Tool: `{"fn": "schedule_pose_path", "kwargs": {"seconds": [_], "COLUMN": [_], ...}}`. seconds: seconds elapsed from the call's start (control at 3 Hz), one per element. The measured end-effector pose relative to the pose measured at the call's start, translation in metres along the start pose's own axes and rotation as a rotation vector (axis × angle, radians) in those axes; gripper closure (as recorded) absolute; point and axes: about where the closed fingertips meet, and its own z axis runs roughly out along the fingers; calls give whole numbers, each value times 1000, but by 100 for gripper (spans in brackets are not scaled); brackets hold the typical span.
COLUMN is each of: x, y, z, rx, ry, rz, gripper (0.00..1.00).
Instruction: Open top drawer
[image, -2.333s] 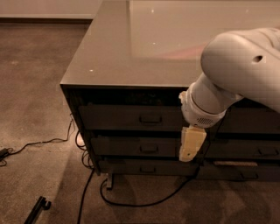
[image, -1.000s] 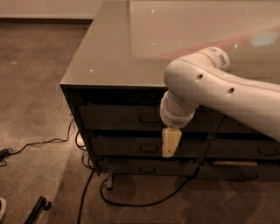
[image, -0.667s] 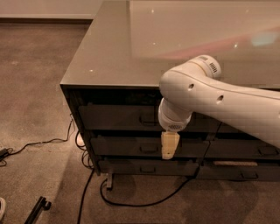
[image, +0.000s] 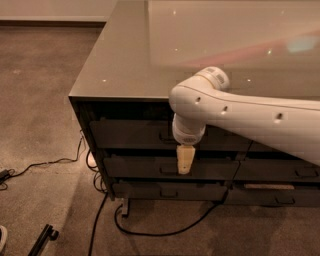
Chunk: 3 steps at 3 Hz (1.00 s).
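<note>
The top drawer (image: 127, 134) is the uppermost dark front in the left column of the cabinet, right under the glossy tabletop (image: 130, 55). It looks shut, flush with the fronts below. My white arm partly hides its small handle (image: 166, 135). My gripper (image: 184, 160) hangs pointing down from the wrist. It is just below and right of that handle, in front of the middle drawer (image: 135, 167).
A bottom drawer (image: 165, 191) and a right column of drawers (image: 280, 172) fill the cabinet front. Black cables (image: 150, 231) trail over the carpet below and to the left. A black bar (image: 44, 238) lies at the lower left.
My arm has swung left along the drawer fronts, carrying the gripper from the right side to near the top drawer's handle. The drawers have not moved.
</note>
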Motion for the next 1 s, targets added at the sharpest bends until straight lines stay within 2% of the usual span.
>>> {"fn": "schedule_pose_path", "kwargs": {"seconds": [0.33, 0.67, 1.0], "x": [1, 10, 11], "y": [-18, -28, -28], "z": [22, 41, 42], "rx": [-3, -32, -35], "ry": [40, 87, 89], "rz": [9, 51, 54], "gripper": [0, 0, 0]}}
